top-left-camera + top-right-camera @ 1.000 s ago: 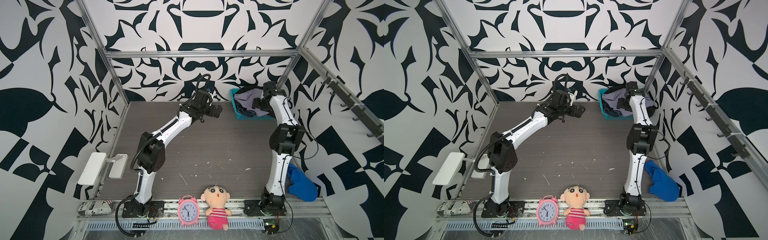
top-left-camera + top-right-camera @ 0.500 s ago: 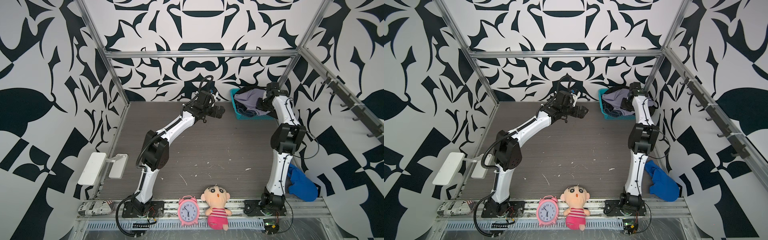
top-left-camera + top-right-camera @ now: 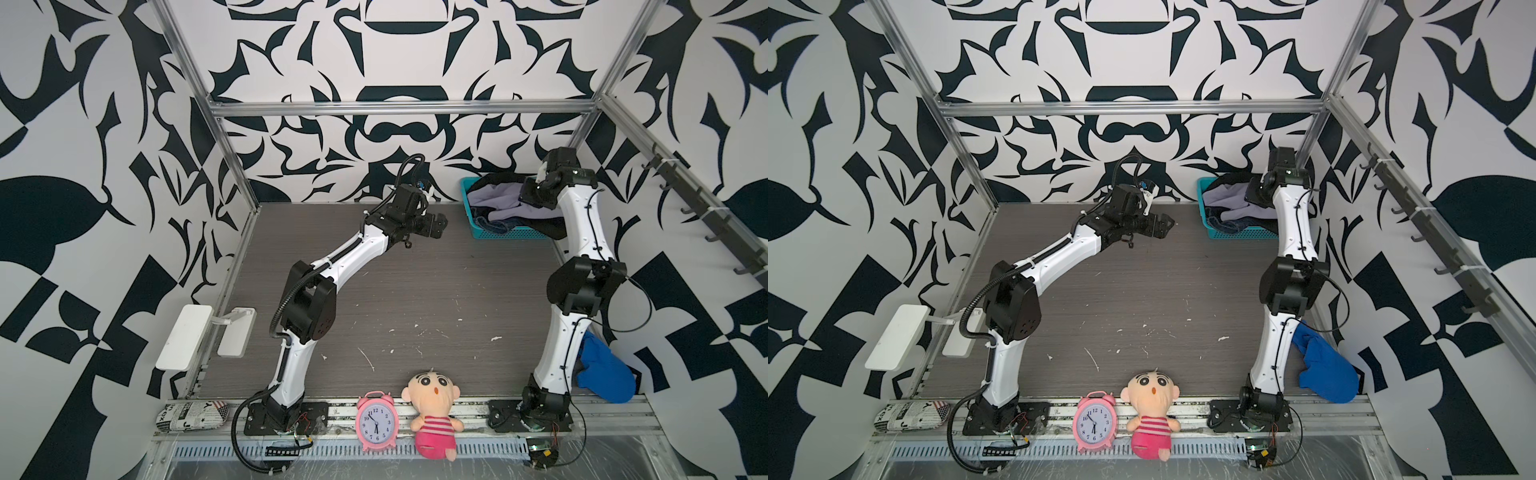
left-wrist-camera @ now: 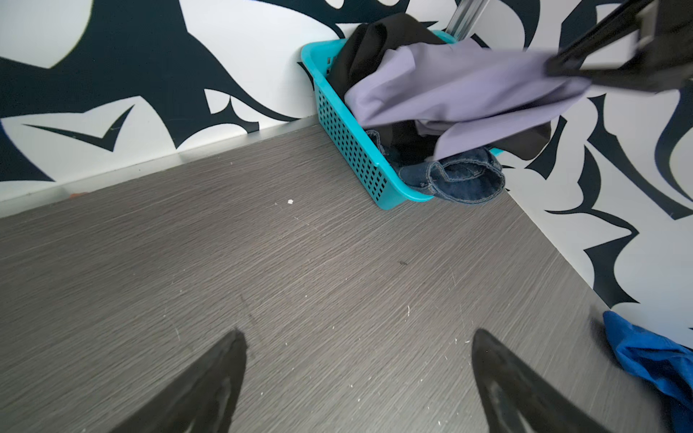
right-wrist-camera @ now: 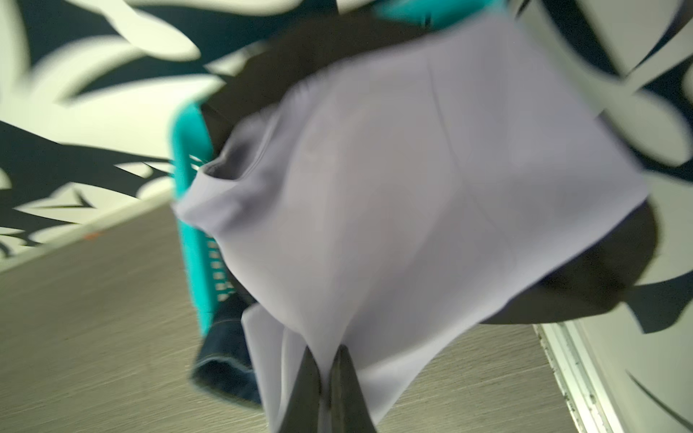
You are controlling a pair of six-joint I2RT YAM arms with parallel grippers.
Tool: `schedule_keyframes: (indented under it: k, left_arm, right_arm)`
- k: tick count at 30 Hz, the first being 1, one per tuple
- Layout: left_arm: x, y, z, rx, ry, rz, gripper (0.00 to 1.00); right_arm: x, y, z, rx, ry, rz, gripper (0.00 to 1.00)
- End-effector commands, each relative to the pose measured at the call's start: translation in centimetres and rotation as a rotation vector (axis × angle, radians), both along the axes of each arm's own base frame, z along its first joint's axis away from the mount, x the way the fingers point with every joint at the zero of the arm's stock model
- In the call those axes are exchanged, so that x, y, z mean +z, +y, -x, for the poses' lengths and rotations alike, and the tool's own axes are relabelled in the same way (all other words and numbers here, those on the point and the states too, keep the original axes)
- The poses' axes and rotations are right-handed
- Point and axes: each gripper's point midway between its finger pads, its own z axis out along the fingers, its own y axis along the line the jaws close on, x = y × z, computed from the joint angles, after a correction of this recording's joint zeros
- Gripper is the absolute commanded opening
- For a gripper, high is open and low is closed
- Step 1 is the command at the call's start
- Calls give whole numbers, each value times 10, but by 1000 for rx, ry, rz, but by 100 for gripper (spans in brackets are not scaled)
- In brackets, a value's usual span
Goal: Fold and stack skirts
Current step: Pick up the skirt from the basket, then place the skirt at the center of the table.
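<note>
A teal basket [image 3: 498,235] in the back right corner holds the skirts. The lavender skirt [image 3: 500,199] lies on top, partly lifted, and my right gripper [image 5: 325,350] is shut on a pinch of its cloth [image 5: 412,187]. Under it lie the black skirt [image 4: 371,41] and the denim skirt [image 4: 461,180], which hangs over the basket's near rim [image 4: 348,150]. My left gripper [image 4: 354,333] is open and empty, above the bare table to the left of the basket [image 3: 1237,234]. It also shows in a top view [image 3: 439,224].
A royal-blue cloth [image 3: 602,370] lies at the table's right edge beside the right arm's base. A pink clock [image 3: 376,419], a doll [image 3: 432,411] and a printed pouch [image 3: 191,411] sit along the front rail. A white shelf [image 3: 183,336] juts out at the left.
My right gripper has shut on the lavender skirt and pulled its cloth up out of the basket. The left arm has reached further right, toward the basket.
</note>
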Motion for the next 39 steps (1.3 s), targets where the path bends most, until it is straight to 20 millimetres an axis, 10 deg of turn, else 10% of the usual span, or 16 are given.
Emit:
schedule_keyframes:
  k: [1,10,19,25,30,33,39]
  left_arm:
    - [46,10,4,44,-88,56,96]
    - [82,39,15,107,-211,58,96]
    - [102,100,40,204,-322,92,92]
    - [79,173,63,318,-330,82,80]
    - [25,214,80,376,-217,-7,22]
    - [1,225,98,379,-159,-47,5]
    - [-33,237,115,396,-86,-88,0]
  right_arm:
    - [84,31,19,76,-166,-11,0]
    - [194,101,60,241,-424,67,0]
    - [237,222,116,537,-566,43,0]
    - [182,280,114,681,-476,-58,0]
    - [90,308,106,736,-346,-145,0]
    - [26,313,109,751,-223,-177,40]
    - [-54,289,124,689,-40,-75,49]
